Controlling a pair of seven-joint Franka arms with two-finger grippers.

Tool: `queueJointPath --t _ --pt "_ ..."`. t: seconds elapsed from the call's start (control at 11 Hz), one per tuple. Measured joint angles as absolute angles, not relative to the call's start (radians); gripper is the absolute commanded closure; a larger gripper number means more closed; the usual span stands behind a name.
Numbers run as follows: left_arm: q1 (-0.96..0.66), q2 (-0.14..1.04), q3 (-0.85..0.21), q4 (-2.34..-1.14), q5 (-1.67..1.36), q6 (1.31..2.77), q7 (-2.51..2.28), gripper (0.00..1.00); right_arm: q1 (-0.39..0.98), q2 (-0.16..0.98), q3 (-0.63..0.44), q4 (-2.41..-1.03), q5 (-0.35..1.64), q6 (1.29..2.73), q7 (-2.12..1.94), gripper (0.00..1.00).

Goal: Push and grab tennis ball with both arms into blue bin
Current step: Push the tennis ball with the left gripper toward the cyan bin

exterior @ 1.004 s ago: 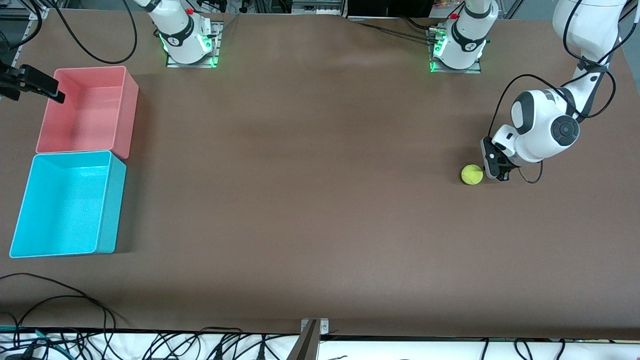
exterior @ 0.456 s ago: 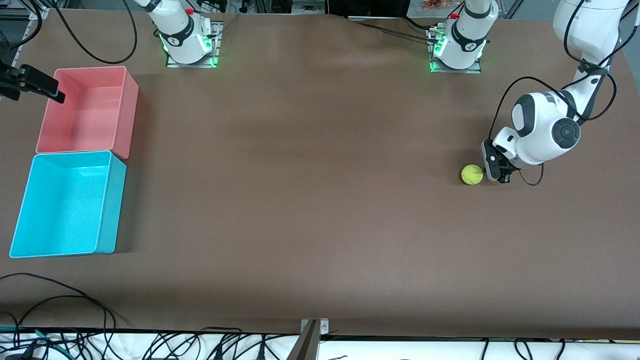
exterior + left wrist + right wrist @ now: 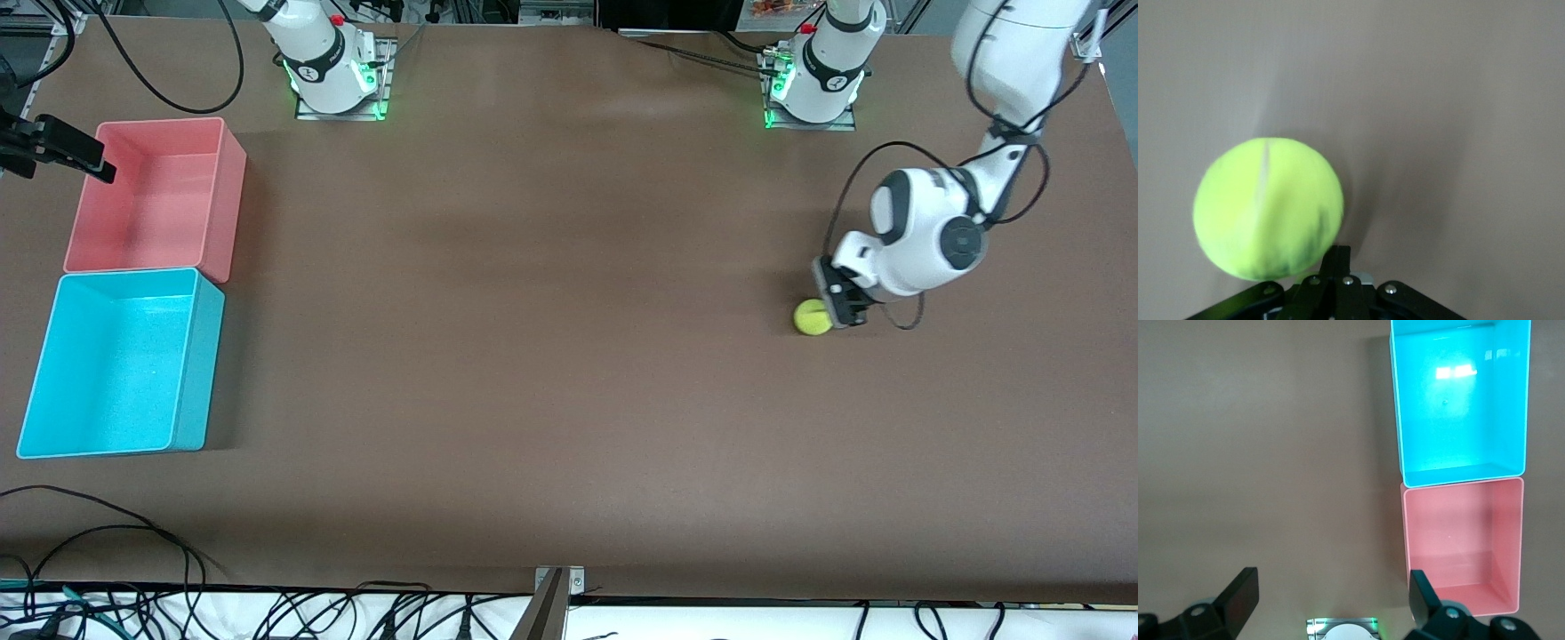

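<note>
**Left gripper pressed to the ball, well away from the blue bin**

The tennis ball (image 3: pixel 812 317) sits on the brown desk (image 3: pixel 551 356) at the left arm's end, well apart from the blue bin (image 3: pixel 197 373), which stands at the right arm's end. The left gripper (image 3: pixel 840 305) is low against the ball, on the side facing away from the bin; its jaws look closed together, gripping nothing. The right gripper (image 3: pixel 1331 597) waits high above that end of the desk, jaws spread wide and empty. A pink bin (image 3: pixel 227 204) touches the blue bin, farther from the front camera.
</note>
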State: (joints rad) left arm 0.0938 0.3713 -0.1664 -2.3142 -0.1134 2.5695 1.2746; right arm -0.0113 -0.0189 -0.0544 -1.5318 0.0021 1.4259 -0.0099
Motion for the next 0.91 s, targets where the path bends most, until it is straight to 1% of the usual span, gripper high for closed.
queueJointPath --t 0.09,0.18,0.36,0.64,0.73,0.82,0.91 --pt "0.065 0.375 -0.209 -2.291 -0.113 2.57 1.169 1.0 -0.011 -0.019 -0.055 -1.532 0.002 1.426 -0.01 0.0" --pt "0.046 0.377 -0.226 -2.268 -0.113 2.569 1.118 1.0 -0.011 -0.019 -0.055 -1.532 0.002 1.426 -0.01 0.0" --pt "0.05 0.379 -0.222 -2.255 -0.113 2.568 1.105 1.0 -0.011 -0.019 -0.055 -1.532 0.002 1.425 -0.01 0.0" --pt "0.081 0.374 -0.216 -2.254 -0.113 2.568 1.105 0.82 -0.011 -0.019 -0.054 -1.532 0.002 1.425 -0.01 0.0" --pt "0.096 0.361 -0.214 -2.253 -0.113 2.567 1.105 0.74 -0.011 -0.018 -0.053 -1.532 0.002 1.424 -0.01 0.0" --pt "0.114 0.334 -0.213 -2.251 -0.113 2.529 1.105 0.61 -0.01 -0.014 -0.051 -1.532 0.002 1.423 -0.01 0.0" --pt "0.129 0.296 -0.212 -2.25 -0.113 2.481 1.106 0.34 -0.009 -0.008 -0.047 -1.532 0.002 1.423 -0.01 0.0"
